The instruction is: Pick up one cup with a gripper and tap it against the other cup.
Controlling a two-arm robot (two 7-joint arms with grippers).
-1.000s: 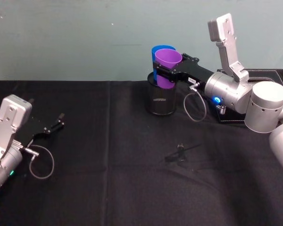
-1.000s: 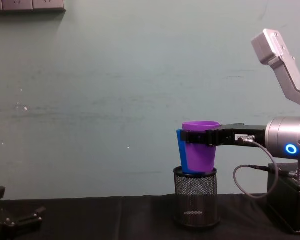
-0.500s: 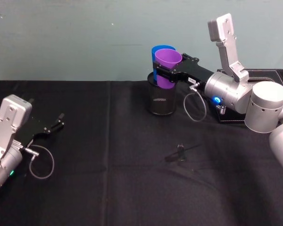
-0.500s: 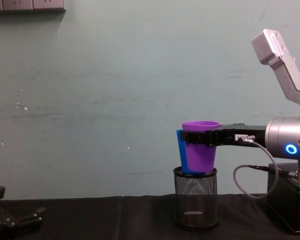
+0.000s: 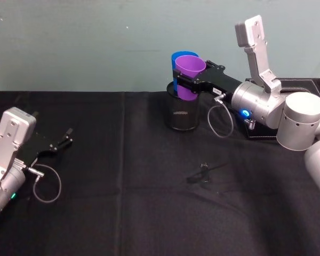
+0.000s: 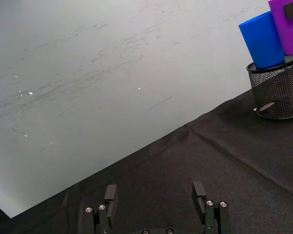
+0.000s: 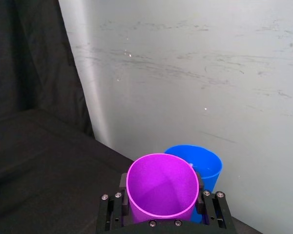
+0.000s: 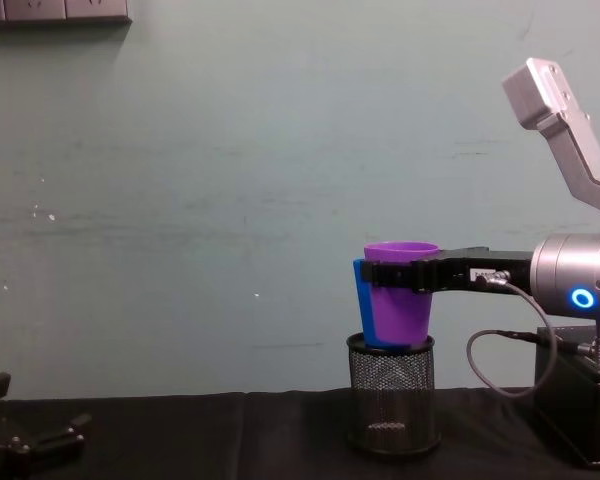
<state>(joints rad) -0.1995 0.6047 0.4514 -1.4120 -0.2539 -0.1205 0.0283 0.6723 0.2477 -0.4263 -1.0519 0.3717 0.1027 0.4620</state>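
Note:
The purple cup hangs upright with my right gripper shut around it just below the rim. Its base sits at the rim of a black mesh pen holder. The blue cup stands on top of that holder, right behind the purple one and seemingly touching it. My left gripper rests open on the black cloth at the far left, holding nothing. Its wrist view shows both cups far off.
A black box sits at the back right under the right arm. A small dark scrap lies on the black cloth mid-table. A pale wall stands close behind the pen holder.

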